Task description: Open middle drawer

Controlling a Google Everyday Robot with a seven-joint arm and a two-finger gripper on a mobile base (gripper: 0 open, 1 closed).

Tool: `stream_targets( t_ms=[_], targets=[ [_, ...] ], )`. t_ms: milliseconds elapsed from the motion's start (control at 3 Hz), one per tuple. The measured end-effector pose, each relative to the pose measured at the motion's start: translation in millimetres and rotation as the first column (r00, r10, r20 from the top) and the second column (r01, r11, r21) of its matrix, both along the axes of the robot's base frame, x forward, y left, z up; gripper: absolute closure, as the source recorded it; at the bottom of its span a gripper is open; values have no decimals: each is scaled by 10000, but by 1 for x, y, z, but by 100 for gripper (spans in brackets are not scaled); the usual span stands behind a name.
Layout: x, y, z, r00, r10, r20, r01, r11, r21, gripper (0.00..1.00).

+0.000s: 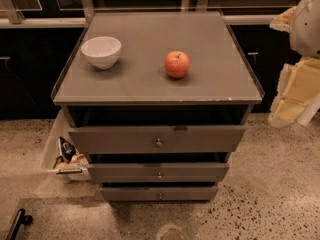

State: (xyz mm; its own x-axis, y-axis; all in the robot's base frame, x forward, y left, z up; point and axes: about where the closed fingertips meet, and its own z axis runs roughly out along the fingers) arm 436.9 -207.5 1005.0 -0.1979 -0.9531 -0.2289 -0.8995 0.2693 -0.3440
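The counter (150,29) is a grey-topped cabinet viewed from above and in front, with three drawers stacked below its front edge. The middle drawer (125,172) is the second front down. It is wide, low and flat, with a small round metal knob (159,175) at its centre, directly below the midpoint of the counter's front edge. Above it sits the taller top drawer (115,139), and below it the slim bottom drawer (130,194). A dark gap shows above each of the three fronts, but how far any drawer is pulled out cannot be told from this angle. On the counter top, a white bowl (101,51) stands upright near the left edge. A red apple (177,64) rests near the centre, well apart from the bowl. The gripper (295,96) — white and pale yellow — is beyond the counter's right edge, near the front-right corner and well apart from every drawer front; whether it is wide or narrow cannot be told. A clear bin (52,149) holding small packets stands on the speckled floor (270,184) just beside the counter's left side.
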Motion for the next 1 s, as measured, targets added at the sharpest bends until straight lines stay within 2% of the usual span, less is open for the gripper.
stream_targets(
  t_ms=[667, 1000],
  targets=[
    [-3, 2, -7, 10000, 6, -81, -6, 10000, 70, 0],
    [-9, -2, -36, 9991, -187, -389, 203, 9990, 400, 0]
  ],
)
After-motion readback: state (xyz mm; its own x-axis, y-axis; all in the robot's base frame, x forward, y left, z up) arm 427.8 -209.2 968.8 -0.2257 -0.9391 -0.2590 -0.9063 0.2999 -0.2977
